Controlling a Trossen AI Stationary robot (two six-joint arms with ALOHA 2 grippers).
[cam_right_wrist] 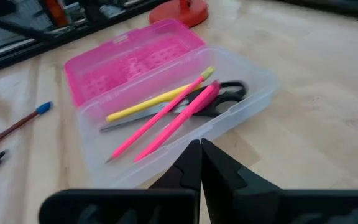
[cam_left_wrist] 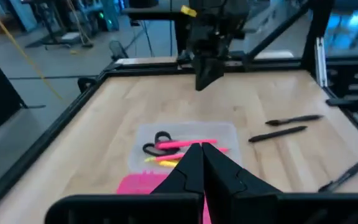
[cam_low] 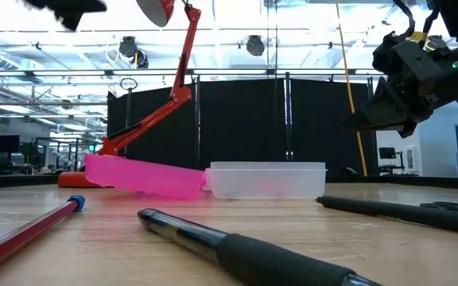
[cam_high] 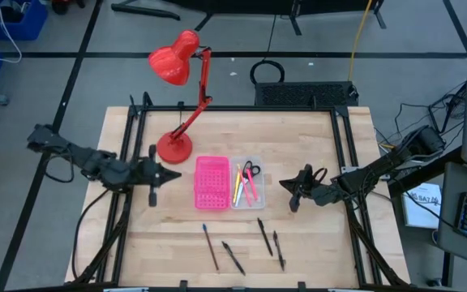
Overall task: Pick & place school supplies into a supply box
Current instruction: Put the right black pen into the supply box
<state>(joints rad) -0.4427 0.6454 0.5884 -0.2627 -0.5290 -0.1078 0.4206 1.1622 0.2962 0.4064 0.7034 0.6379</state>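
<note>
The clear supply box stands at the table's middle, its long side against a pink perforated tray. In the box lie pink pens, a yellow pencil and black-handled scissors. A red pencil with a blue tip and three dark pens lie on the table nearer the front edge. My left gripper is shut and empty, left of the pink tray and above the table. My right gripper is shut and empty, right of the box and above the table.
A red desk lamp stands with its base at the far left of the pink tray, its head reaching past the table's far edge. A black frame runs along the table's edges. Bare wood lies between the box and the loose pens.
</note>
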